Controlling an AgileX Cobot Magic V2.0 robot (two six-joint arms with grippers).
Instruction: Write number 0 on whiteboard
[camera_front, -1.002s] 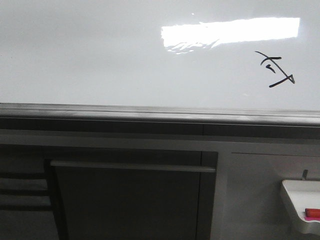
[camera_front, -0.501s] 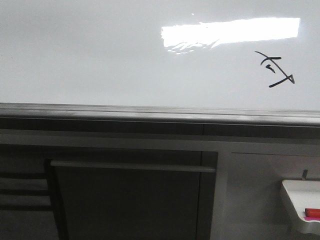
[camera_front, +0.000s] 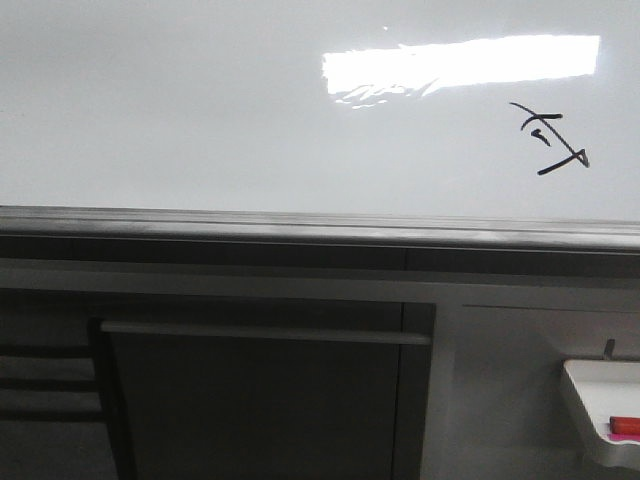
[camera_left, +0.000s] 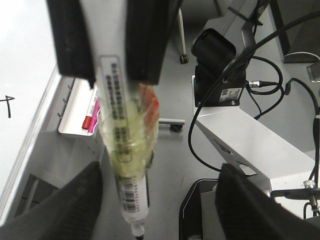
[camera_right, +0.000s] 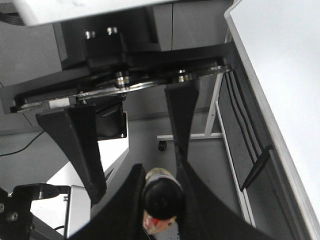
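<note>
Whiteboard: glossy white, fills the upper front view, glare near its top edge, grey rail along its bottom edge.
0: not written yet. Another mark: small black scribble of crossing strokes, not closed, toward the board's right edge, below the glare.
Tray: white, below the board's right end, holding a red item.
Left fingers: spread, the marker's tip between them, untouched.
Right fingers: pinching the taped marker.
</note>
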